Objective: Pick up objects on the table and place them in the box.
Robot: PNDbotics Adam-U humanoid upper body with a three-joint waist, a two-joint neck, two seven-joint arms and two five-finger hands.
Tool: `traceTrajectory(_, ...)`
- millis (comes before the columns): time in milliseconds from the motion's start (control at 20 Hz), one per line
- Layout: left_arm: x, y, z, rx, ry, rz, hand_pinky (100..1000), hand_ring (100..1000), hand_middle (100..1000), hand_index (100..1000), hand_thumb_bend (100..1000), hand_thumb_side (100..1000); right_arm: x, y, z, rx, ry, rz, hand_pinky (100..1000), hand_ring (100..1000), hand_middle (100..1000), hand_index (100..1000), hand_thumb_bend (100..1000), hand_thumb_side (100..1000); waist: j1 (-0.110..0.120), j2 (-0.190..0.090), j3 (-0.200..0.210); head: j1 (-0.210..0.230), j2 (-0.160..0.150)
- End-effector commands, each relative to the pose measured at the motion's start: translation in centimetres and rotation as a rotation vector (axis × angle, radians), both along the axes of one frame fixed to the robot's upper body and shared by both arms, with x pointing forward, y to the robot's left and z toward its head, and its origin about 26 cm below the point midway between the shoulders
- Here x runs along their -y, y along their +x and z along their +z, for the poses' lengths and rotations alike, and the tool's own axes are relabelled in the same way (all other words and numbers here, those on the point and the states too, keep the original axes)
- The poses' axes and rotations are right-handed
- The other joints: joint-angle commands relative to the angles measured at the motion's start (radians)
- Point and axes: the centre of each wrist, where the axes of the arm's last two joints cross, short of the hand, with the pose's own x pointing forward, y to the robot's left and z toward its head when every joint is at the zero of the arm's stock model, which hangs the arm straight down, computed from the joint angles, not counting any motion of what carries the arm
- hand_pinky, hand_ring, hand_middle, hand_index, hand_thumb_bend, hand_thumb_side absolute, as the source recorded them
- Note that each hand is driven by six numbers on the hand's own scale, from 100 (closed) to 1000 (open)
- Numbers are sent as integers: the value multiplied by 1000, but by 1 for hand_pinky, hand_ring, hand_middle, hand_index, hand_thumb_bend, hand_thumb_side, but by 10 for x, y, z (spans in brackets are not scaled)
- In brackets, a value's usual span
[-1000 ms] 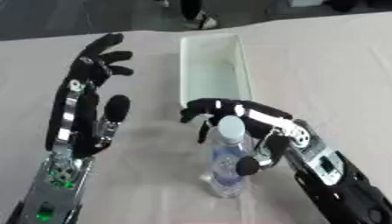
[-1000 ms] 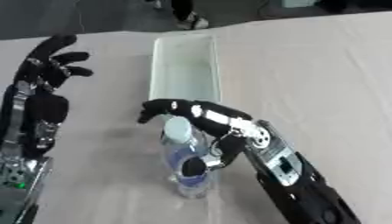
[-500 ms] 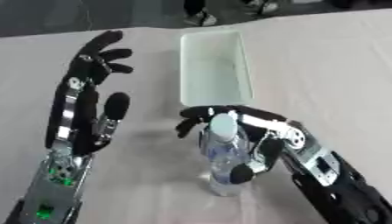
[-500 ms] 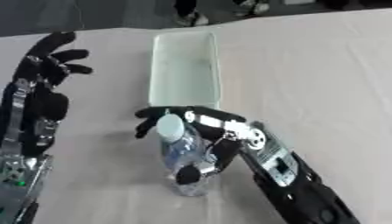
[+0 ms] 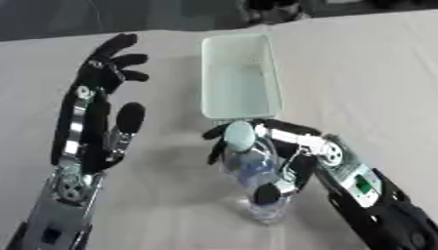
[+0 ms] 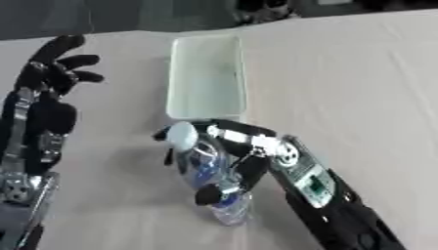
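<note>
A clear plastic bottle (image 5: 253,176) with a pale cap and a blue label stands on the table, its cap tilted to the left. My right hand (image 5: 291,146) has its fingers and thumb curled round the bottle. The box (image 5: 239,76), a pale translucent tray, lies just beyond the bottle, with nothing visible inside. My left hand (image 5: 102,83) is held open at the left, fingers spread upward, apart from the bottle and the box.
The table (image 5: 368,73) is covered with a plain beige cloth. A dark floor and a person's feet (image 5: 273,10) show past the far edge, behind the box.
My right hand has come down from the bottle's cap and curled round the bottle's body. The bottle leans a little more to the left. The left hand holds still.
</note>
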Motion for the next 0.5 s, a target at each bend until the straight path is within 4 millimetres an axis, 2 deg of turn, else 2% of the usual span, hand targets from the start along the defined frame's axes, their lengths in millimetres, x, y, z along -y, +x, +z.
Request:
traceTrajectory(50, -3, -1, 8, 29, -11, 6, 629, 776, 832, 926, 483, 782, 4, 3, 5, 81, 10, -16, 100, 197, 100, 415, 725, 343, 1, -12, 1, -10, 6)
traceTrajectory(100, -3, -1, 8, 28, -12, 7, 630, 776, 831, 926, 483, 783, 4, 4, 4, 75, 33, -54, 100, 125, 100, 334, 715, 348, 2, -11, 1, -10, 6)
traceTrajectory(150, -3, -1, 8, 28, -13, 8, 630, 776, 831, 926, 483, 783, 4, 4, 3, 71, 51, -86, 100, 100, 100, 303, 709, 349, 3, -11, 1, -10, 6)
traceTrajectory(300, -3, -1, 8, 29, -17, 11, 630, 775, 830, 926, 483, 782, 2, 4, 1, 62, 106, -171, 100, 100, 100, 217, 691, 344, 4, -10, 3, -10, 7)
traceTrajectory(400, -4, -1, 8, 29, -19, 14, 629, 775, 828, 926, 483, 781, 2, 4, 1, 60, 125, -217, 100, 100, 100, 183, 683, 322, 5, -9, 3, -11, 8)
traceTrajectory(500, -4, -1, 8, 28, -22, 17, 629, 775, 827, 926, 483, 781, 3, 4, 1, 52, 147, -276, 100, 100, 100, 166, 666, 346, 6, -7, 3, -12, 9)
